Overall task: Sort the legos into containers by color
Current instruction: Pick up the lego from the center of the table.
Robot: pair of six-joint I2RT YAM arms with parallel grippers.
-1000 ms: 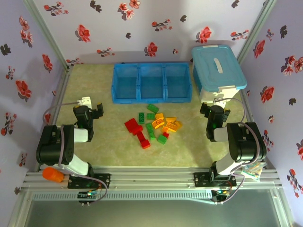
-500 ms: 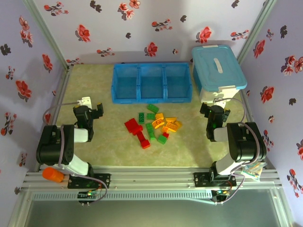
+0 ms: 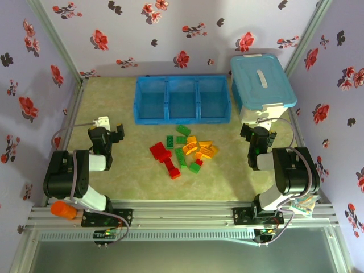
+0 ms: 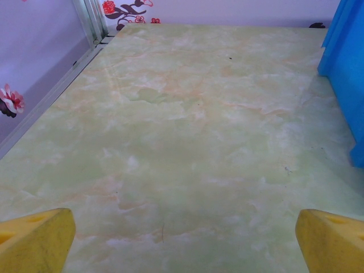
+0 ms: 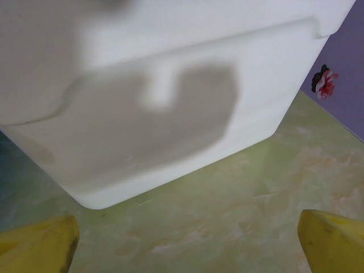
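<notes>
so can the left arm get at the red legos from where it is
Probably yes: the left gripper is open and holds nothing, and only bare table lies between it and the red legos, which sit on its side of the bricks.

White bin [image 3: 264, 110], blue lid [image 3: 259, 79], marbled table [image 3: 131, 170]

You see the bricks [image 3: 183, 151] lying loose in one small heap at mid-scene, just on the near side of the tray [image 3: 182, 118]. The red ones [image 3: 161, 151] sit on the heap's left, the green ones [image 3: 181, 153] run through its middle, and the yellow-orange ones [image 3: 205, 149] cluster on its right. The translucent blue tray lies lengthwise from left to right. Its three square compartments [image 3: 152, 103] stand side by side, open-topped, with bare floors.
</notes>
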